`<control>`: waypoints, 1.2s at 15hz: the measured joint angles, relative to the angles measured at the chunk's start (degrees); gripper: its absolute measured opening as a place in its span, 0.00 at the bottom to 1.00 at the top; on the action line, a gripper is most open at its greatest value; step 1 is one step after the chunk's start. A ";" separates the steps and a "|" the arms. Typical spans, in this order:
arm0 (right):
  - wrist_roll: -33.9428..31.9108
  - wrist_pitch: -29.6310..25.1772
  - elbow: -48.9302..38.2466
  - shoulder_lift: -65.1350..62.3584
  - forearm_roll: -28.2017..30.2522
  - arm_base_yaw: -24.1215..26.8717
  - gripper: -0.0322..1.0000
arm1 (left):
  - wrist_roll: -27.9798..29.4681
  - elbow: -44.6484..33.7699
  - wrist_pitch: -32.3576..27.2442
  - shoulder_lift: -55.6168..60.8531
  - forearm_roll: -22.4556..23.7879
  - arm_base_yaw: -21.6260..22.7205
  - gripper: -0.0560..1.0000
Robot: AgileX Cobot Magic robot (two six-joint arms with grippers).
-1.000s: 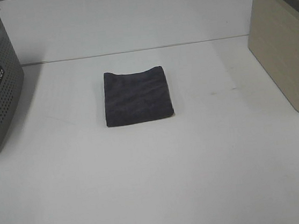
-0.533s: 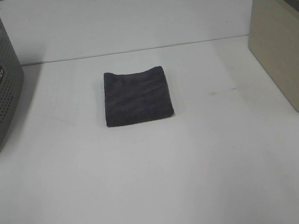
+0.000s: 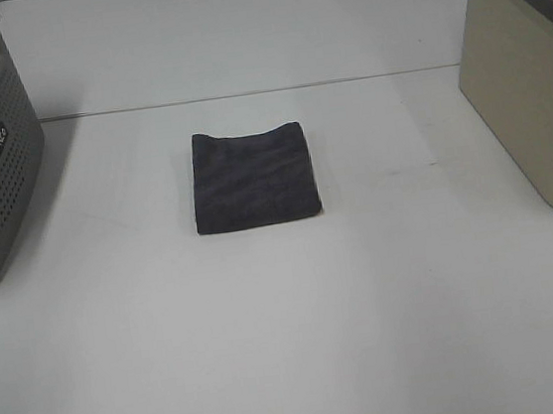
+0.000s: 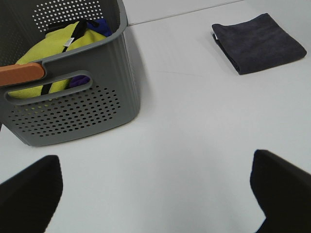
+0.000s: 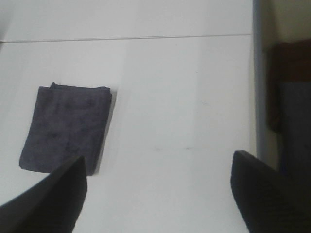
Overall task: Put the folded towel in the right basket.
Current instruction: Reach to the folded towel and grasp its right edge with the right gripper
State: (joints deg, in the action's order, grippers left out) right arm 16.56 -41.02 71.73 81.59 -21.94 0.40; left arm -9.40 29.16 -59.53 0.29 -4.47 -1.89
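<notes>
Since no gripper holds anything yet, the job has only just started. On the white table point(image 3: 391, 334) the right basket point(image 3: 528, 88) waits — the folded towel point(image 3: 253, 177) lies flat, well apart from that basket. Left gripper point(image 4: 155, 170) and right gripper point(image 5: 158, 170) both gape wide, empty; grabbing, carrying, dropping are all left.

High camera overlooking table point(image 3: 302, 344), wrist cameras angled down from either side, all sharing towel point(image 3: 253, 177)
</notes>
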 joint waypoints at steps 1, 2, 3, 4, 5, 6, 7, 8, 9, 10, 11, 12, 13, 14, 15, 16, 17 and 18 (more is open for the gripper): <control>1.38 -0.69 3.44 3.27 -1.15 -1.03 0.76 | 0.00 0.00 0.00 0.00 0.00 0.00 0.99; 2.06 -1.15 6.65 6.88 -1.26 -2.86 0.76 | 0.00 0.00 0.00 0.00 0.00 0.00 0.99; 2.41 -1.55 9.85 10.03 -1.26 -5.67 0.76 | 0.00 0.00 0.00 0.00 0.00 0.00 0.99; 2.52 -2.12 12.66 13.64 -1.26 -8.42 0.76 | 0.00 0.00 0.00 0.00 0.00 0.00 0.99; 2.29 -2.75 15.01 16.84 -1.26 -10.43 0.76 | 0.00 0.00 0.00 0.00 0.00 0.00 0.99; 1.89 -4.24 17.42 20.11 -1.26 -11.97 0.76 | 0.00 0.00 0.00 0.00 0.00 0.00 0.99; 1.55 -7.28 21.26 25.61 -1.26 -13.35 0.76 | 0.00 0.00 0.00 0.00 0.00 0.00 0.99; 1.20 -9.22 24.06 29.05 -2.01 -13.64 0.76 | 0.00 0.00 0.00 0.00 0.00 0.00 0.99; 1.15 -11.06 26.64 32.49 -3.38 -13.81 0.76 | 0.00 0.00 0.00 0.00 0.00 0.00 0.99; 1.15 -12.89 29.16 36.21 -4.58 -13.81 0.76 | 0.00 0.00 0.00 0.00 0.00 0.00 0.99; 1.09 -14.95 31.80 39.76 -5.61 -13.81 0.76 | 0.00 0.00 0.00 0.00 0.00 0.00 0.99; 1.09 -16.73 34.21 42.86 -6.93 -13.81 0.76 | 0.00 0.00 0.00 0.00 0.00 0.00 0.99; 0.63 -18.68 36.21 45.61 -8.54 -13.81 0.76 | 0.00 0.00 0.00 0.00 0.00 0.00 0.99; 0.23 -20.74 37.93 48.53 -9.74 -13.81 0.76 | 0.00 0.00 0.00 0.00 0.00 0.00 0.99; 0.17 -22.17 39.53 50.94 -11.00 -13.81 0.76 | 0.00 0.00 0.00 0.00 0.00 0.00 0.99; -0.06 -22.80 40.91 53.34 -12.03 -13.81 0.76 | 0.00 0.00 0.00 0.00 0.00 0.00 0.99; -0.92 -22.98 41.88 55.29 -12.66 -13.81 0.76 | 0.00 0.00 0.00 0.00 0.00 0.00 0.99; -1.72 -23.09 42.57 56.95 -13.46 -13.81 0.76 | 0.00 0.00 0.00 0.00 0.00 0.00 0.99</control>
State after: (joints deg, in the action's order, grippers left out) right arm 14.84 -64.11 114.31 138.54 -35.41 -13.41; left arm -9.40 29.16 -59.53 0.29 -4.47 -1.89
